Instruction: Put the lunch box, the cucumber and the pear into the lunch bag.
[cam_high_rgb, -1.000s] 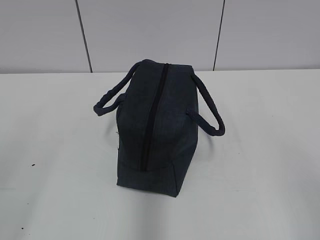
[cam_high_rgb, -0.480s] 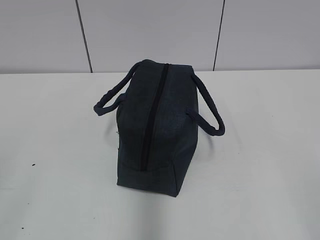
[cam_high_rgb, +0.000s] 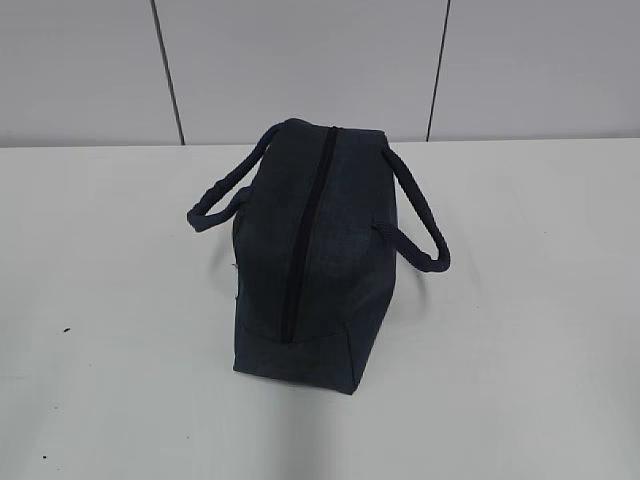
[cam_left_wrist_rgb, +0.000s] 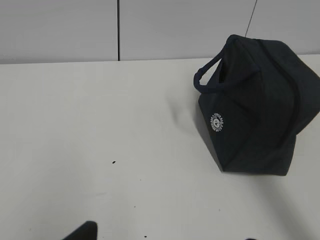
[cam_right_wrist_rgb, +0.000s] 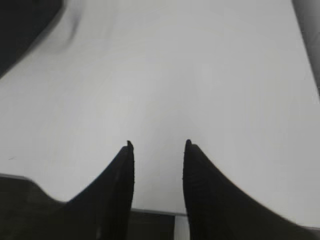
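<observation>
Far left of the right gripper (cam_right_wrist_rgb: 157, 145), whose parted fingers are holding nothing, the zipped lunch bag (cam_high_rgb: 315, 260) is lying near-to-far; left gripper's state unclear.

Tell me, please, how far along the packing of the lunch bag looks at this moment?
The lunch bag stands on the white table with its zipper apparently closed. No lunch box, cucumber or pear shows in any view; whether they are inside cannot be told. The right gripper holds nothing, its fingers apart over bare table. Only two dark tips of the left gripper show.
</observation>
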